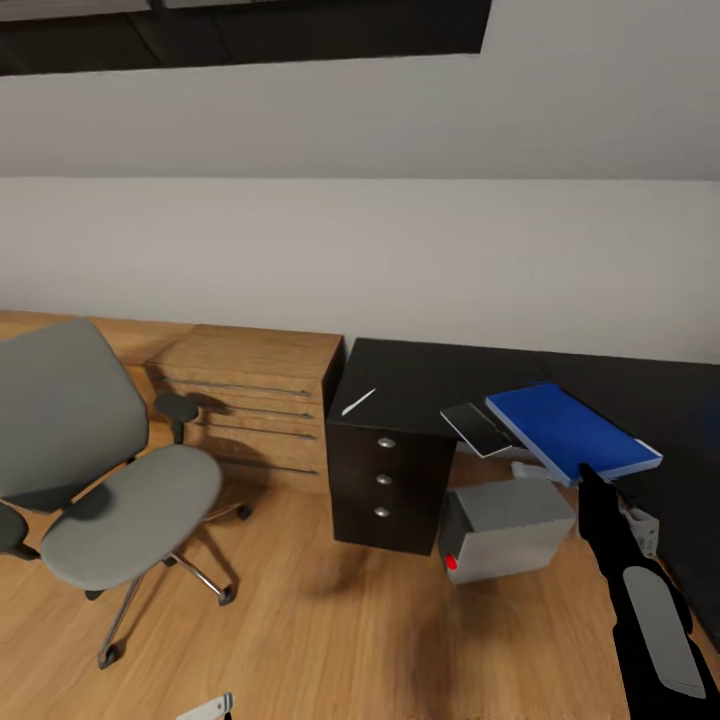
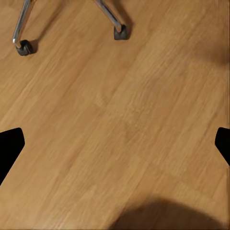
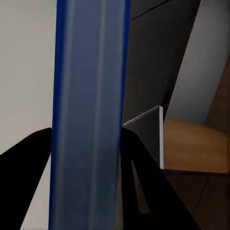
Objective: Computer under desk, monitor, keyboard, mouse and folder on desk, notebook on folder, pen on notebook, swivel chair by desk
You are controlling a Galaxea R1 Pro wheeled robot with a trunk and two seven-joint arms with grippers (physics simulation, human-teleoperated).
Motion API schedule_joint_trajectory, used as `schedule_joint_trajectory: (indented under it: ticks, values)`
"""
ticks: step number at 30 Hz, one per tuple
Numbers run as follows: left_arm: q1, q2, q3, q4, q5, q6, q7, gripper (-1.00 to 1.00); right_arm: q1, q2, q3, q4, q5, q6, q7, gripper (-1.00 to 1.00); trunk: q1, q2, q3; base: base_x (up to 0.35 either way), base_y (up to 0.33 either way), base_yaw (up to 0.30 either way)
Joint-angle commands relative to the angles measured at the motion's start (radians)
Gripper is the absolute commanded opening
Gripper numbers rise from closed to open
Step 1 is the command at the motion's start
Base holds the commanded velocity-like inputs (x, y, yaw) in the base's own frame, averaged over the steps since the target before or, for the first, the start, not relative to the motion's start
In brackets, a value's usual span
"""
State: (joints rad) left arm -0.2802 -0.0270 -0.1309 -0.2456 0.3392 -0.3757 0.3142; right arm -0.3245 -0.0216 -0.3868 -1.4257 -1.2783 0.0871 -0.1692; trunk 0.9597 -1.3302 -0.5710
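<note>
While the right arm reaches forward over the dark bench [image 1: 420,375], its right pincer [image 1: 588,478] pinches the near edge of the blue folder [image 1: 572,430], holding it level in the air above the bench's front edge. From the right wrist camera, the folder [image 3: 88,115] runs as a blue band straight between the two black fingers [image 3: 26,158], which press against it on either side.

Just beside the folder's left corner, a thin dark slab with a pale rim [image 1: 477,428] hangs out past the bench edge; I cannot tell what it is. A white pen [image 1: 358,402] lies on the bench top above the drawer unit [image 1: 385,480], well apart from the folder. Below the folder, the grey computer [image 1: 505,528] with a red light sits on the wooden floor [image 1: 330,630], partly under the bench and just beside the drawers.

Off to the left, the grey swivel chair [image 1: 95,470] stands on the floor near a low wooden cabinet [image 1: 255,400], its seat bare, well apart from the bench.

Down low, the left pincer [image 2: 115,143] points at the floor with its fingers spread wide and nothing between them; two chair casters [image 2: 120,31] show beyond it.
</note>
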Motion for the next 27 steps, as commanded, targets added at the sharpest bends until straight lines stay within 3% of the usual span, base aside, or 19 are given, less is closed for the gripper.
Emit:
schedule_joint_trajectory:
  ticks: [1,17,27]
  values:
    - [-0.001,0.000,-0.009,0.000,0.006,-0.003,0.006,1.00,-0.001,0.000,-0.001,-0.001,-0.006,0.004,-0.006,-1.00,0.000,-0.001,-0.002,0.000,0.000,-0.248]
    - [-0.001,-0.001,-0.012,0.000,0.006,-0.005,0.000,1.00,-0.001,0.005,-0.001,0.008,-0.006,0.002,-0.006,-1.00,0.000,-0.001,-0.013,0.000,0.000,-0.238]
    - [-0.001,-0.001,-0.012,0.000,0.006,-0.004,0.000,1.00,-0.001,0.005,0.001,0.020,-0.008,-0.038,-0.003,-1.00,0.000,-0.001,-0.020,0.000,0.000,-0.183]
